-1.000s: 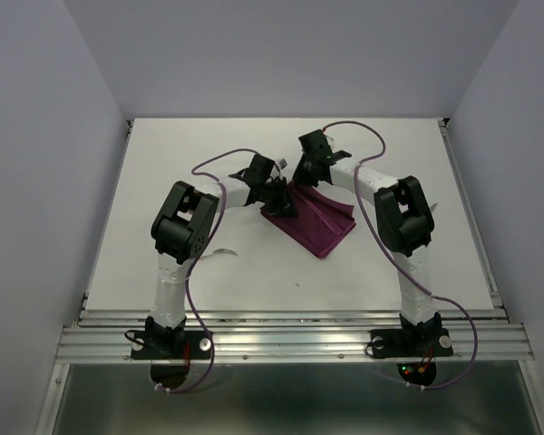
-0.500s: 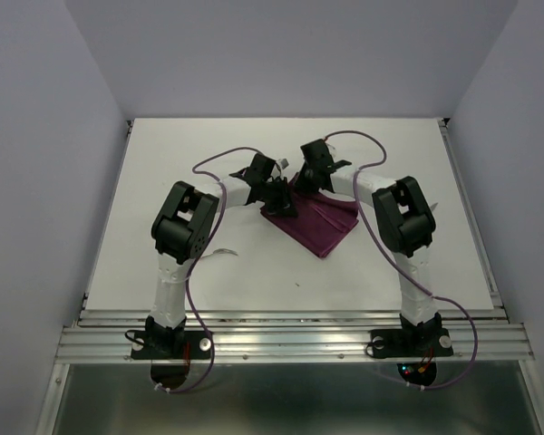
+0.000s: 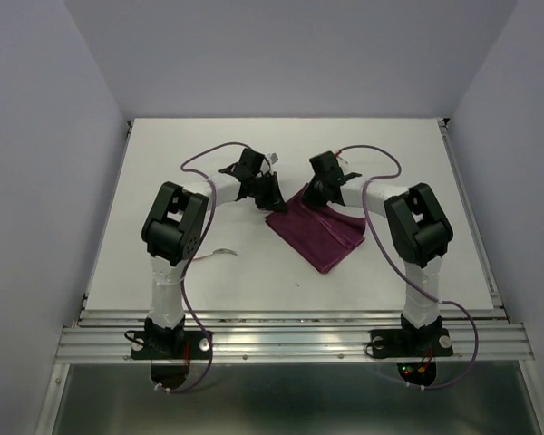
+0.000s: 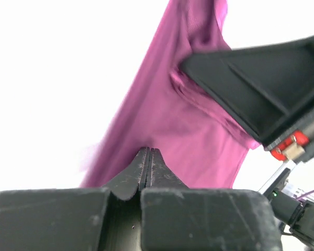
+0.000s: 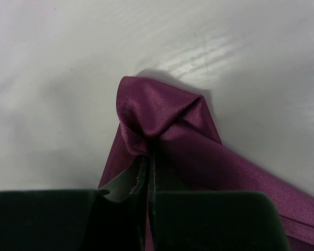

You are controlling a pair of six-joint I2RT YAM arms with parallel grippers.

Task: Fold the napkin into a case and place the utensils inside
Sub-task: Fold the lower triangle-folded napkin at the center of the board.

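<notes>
Left arm (image 3: 168,281) and right arm (image 3: 417,290): white link tubes, chunky black joint housings. Purple cables (image 3: 208,150) loop along each. Black bases (image 3: 163,343), small red and green lights. Left gripper (image 4: 148,156) and right gripper (image 5: 148,162): matte black, scuffed jaws. Red tab on the right one.

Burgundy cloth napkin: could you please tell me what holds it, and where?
Right gripper pinches the napkin's bunched corner; left gripper is closed just above it, holding nothing.
</notes>
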